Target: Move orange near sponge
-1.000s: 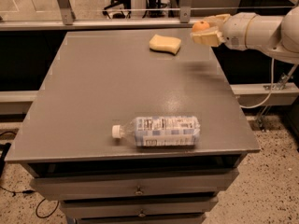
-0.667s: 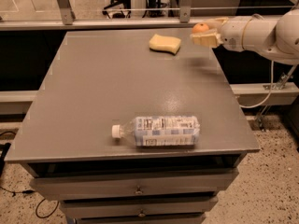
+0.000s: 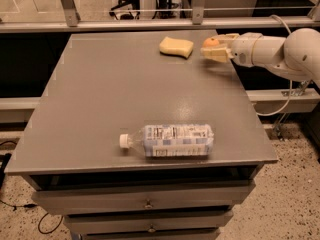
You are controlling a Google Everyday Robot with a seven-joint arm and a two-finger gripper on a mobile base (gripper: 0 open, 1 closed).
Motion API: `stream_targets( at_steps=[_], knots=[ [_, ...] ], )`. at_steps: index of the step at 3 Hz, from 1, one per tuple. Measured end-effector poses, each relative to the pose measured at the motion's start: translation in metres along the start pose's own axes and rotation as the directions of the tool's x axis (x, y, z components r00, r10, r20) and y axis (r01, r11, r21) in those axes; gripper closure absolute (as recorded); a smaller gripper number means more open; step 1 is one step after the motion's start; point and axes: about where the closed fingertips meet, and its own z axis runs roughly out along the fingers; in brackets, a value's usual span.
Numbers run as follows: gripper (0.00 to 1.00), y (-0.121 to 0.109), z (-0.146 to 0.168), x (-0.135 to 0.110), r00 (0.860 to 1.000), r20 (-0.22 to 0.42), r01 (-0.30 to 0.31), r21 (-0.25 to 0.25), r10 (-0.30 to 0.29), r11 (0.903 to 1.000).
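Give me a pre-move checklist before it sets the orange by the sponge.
1. Orange gripped: ok, it sits between the fingers of the gripper, at the table's far right.
2. Sponge located: ok, it lies flat near the far edge, left of the gripper.
3. Drop spot free: ok, bare table shows between sponge and orange.
4. Bottle out of the path: ok, it lies on its side at the near edge.
5. Orange's height above the table: low, a few centimetres at most.
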Motion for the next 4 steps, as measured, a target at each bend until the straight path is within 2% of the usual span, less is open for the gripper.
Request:
stream_targets(
  at_steps=[1,2,3,4],
  knots=[
    [0.84,0.002,0.013,0.011,1.0,0.0,-0.028,-0.024,0.028,0.9993],
    [0.54,0.005,0.03,0.02,0.998,-0.008,-0.057,-0.062,0.056,0.9965],
    [0.23,0.008,0.036,0.024,0.997,-0.015,-0.071,-0.078,0.07,0.9944],
    [0.0,0.013,0.034,0.023,0.997,-0.016,-0.078,-0.083,0.077,0.9935]
  ],
)
